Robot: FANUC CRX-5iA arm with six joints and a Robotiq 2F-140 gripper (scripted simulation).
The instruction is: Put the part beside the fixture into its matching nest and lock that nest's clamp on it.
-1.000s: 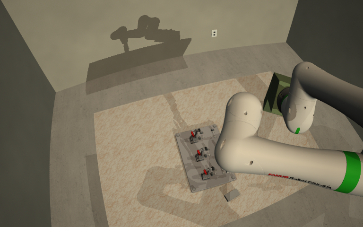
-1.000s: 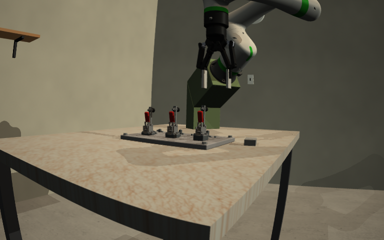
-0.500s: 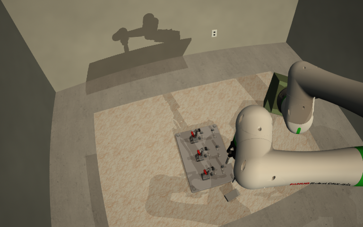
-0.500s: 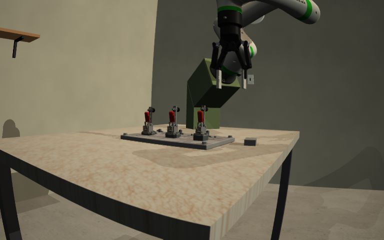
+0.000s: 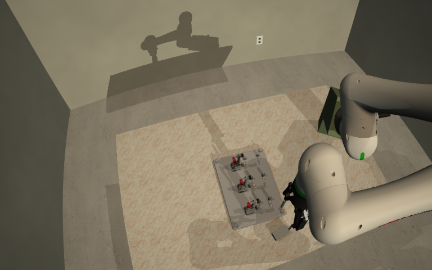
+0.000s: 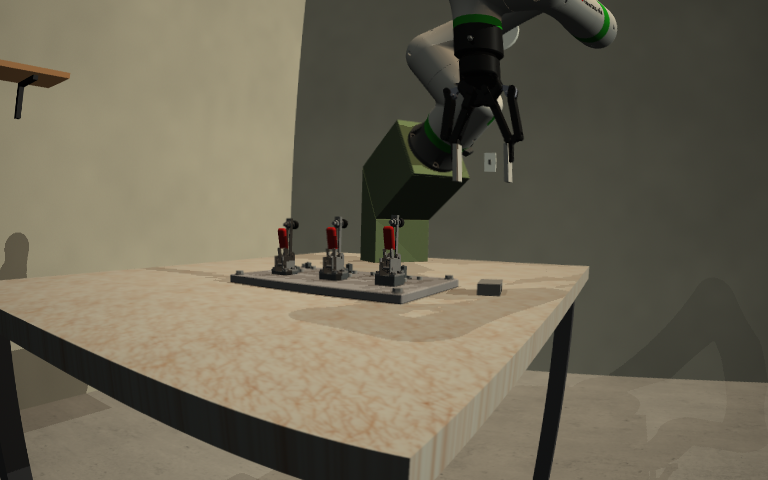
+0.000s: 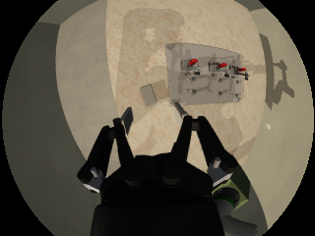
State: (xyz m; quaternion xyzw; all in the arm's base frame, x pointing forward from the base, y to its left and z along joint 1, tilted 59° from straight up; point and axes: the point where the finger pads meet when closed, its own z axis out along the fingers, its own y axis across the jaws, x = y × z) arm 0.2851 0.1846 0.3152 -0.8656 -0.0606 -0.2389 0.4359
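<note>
Top view: we had one flat grey rectangular plate fixture [image 5: 228, 203] [image 6: 317, 289] [image 7: 175, 88] on one pale, brown-mottled table [image 5: 159, 190] [image 6: 226, 350] [image 7: 118, 29]. Counted three red-handled metal toggle clamps [image 5: 250, 208] [image 6: 389, 266] [image 7: 189, 64] in a row on it. One part, a grey rectangular block [image 5: 281, 232] [image 6: 489, 287] [image 7: 148, 94], lay on the table just beside the plate, in none of the nests. We had one black two-finger gripper [image 5: 286, 216] [image 6: 483, 180] [image 7: 153, 110] near the part in this view.

Exterior: all three clamps stood open, bars upright. Gripper was up in the air, two pale fingers pointing down, a bit over half open, nothing held. Behind it we saw one green angular robot pedestal [image 5: 328, 104] [image 6: 390, 164] [image 7: 241, 186].

Wrist: same count, three clamps, one part. We saw two fingers apart, nothing between them. We couldn't tell which nest fit the part.
</note>
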